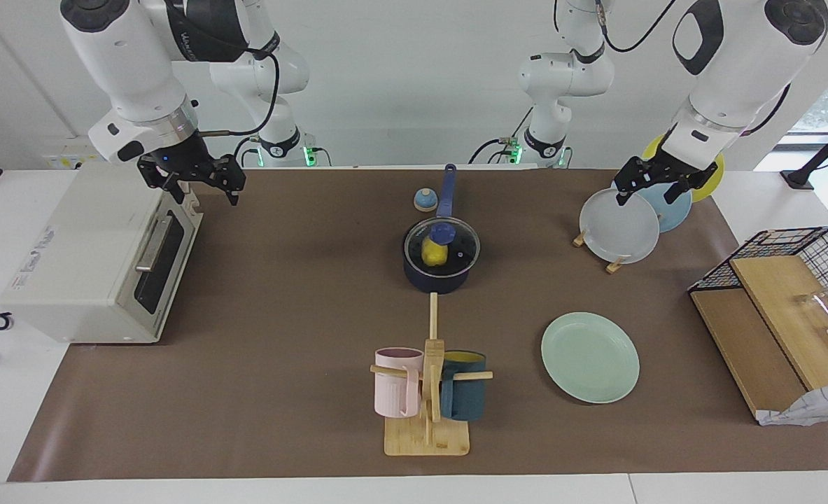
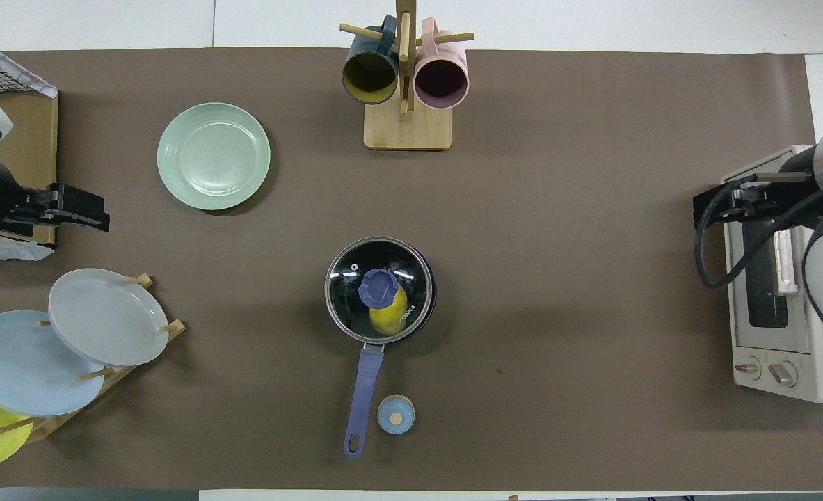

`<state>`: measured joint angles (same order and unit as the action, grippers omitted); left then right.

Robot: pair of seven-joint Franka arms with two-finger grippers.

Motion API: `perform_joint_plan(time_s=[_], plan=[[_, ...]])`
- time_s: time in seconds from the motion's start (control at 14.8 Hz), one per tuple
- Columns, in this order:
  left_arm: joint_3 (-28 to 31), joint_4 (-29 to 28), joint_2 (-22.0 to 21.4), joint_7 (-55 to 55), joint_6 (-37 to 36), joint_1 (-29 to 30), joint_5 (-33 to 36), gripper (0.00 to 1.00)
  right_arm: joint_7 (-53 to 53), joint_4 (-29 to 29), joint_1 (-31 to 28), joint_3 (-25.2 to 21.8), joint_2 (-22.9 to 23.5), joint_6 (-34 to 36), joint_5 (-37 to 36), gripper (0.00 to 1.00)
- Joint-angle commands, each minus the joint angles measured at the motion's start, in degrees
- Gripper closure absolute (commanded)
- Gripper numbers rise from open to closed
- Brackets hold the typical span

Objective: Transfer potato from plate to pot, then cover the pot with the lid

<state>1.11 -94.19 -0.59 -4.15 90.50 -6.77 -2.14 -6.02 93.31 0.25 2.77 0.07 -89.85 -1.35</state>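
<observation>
The navy pot [image 1: 436, 281] stands mid-table with its long blue handle [image 2: 362, 390] pointing toward the robots. The yellow potato [image 1: 433, 255] lies inside it and shows through the glass in the overhead view [image 2: 387, 320]. The glass lid [image 1: 460, 245] with its blue knob [image 2: 376, 288] sits on the pot. The mint-green plate [image 1: 590, 357] lies bare, farther from the robots, toward the left arm's end. My left gripper [image 1: 655, 192] hangs open and empty over the upright plates. My right gripper [image 1: 204, 189] hangs open and empty over the toaster oven's edge.
A toaster oven [image 1: 99, 259] stands at the right arm's end. A mug rack [image 1: 427, 392] with a pink and a teal mug stands farther out than the pot. A small bell [image 1: 425, 200] sits beside the pot handle. Upright plates [image 1: 620, 227] and a wire basket [image 1: 798, 280] stand at the left arm's end.
</observation>
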Motion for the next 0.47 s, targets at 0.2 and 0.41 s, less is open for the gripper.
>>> perform_joint_plan(time_s=[0.2,0.41], plan=[[-0.14,-0.73,-0.82,-0.16,0.82,0.18,1.00,0.00,1.18,1.00,-2.18,-0.57,-0.86,-2.88,2.05,0.00],[-0.14,-0.73,-0.82,-0.16,0.82,0.18,1.00,0.00,1.36,1.00,-2.36,-0.57,-0.86,-1.74,1.97,0.00]])
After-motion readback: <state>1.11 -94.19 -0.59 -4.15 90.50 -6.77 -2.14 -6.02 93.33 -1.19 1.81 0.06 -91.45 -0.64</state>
